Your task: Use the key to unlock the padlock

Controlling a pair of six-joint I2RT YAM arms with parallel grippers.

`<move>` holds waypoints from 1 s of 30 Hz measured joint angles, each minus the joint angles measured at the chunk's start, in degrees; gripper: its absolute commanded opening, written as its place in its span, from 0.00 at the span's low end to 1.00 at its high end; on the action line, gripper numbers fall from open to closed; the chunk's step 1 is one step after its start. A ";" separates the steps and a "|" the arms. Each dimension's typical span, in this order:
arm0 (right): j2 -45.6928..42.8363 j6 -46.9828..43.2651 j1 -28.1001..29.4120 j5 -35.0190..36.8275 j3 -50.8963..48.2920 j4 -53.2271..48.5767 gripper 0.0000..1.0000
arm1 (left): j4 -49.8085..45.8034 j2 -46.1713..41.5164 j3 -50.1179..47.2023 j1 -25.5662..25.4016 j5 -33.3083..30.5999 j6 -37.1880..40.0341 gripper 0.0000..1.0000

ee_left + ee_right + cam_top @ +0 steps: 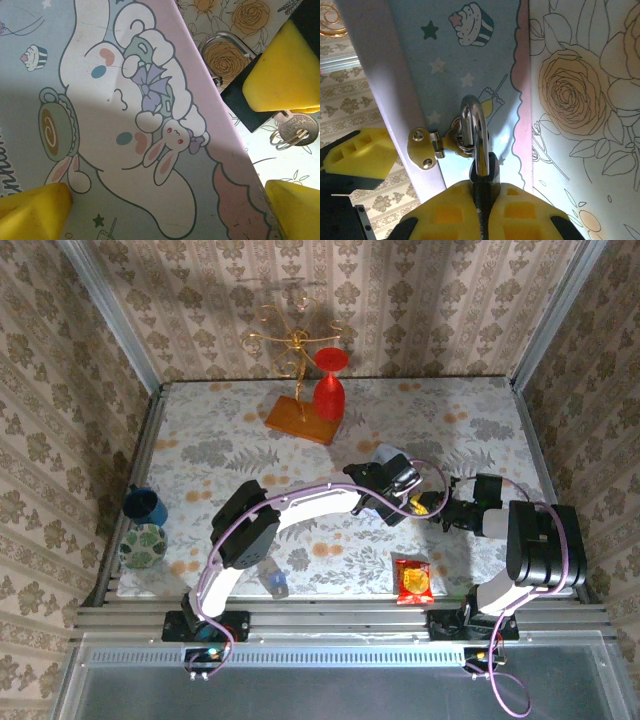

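Right of the table's [200, 440] centre, right fingers [512, 205] clamp the padlock [476, 145]; wide-open, empty left fingers [30, 210] should next grip and turn the key [296, 129].

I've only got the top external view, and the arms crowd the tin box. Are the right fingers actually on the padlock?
Observer: Yes. The right wrist view shows the right fingers shut on the padlock, gripping its dark body.
Operator: Is its shackle through the hasp?
Observer: No, the silvery shackle is free of the brass hasp on the tin box.
Operator: And the key?
Observer: The left wrist view shows the key, on a ring, poking out beside a right finger, off the box's edge. Whether it's in the keyhole, I can't tell.
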 measured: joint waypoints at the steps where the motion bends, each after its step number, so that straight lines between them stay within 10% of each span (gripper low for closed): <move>1: -0.13 -0.22 0.02 0.15 -0.09 -0.02 0.05 | 0.00 0.00 0.00 0.00 0.02 0.00 1.00; 24: -1.57 -1.11 0.90 1.03 -0.98 -0.02 0.17 | 0.02 -0.11 0.00 0.68 1.09 -1.60 1.00; 30: -2.86 -1.29 1.14 1.27 -1.16 -1.18 0.03 | 0.07 -0.11 0.00 0.74 1.09 -2.10 1.00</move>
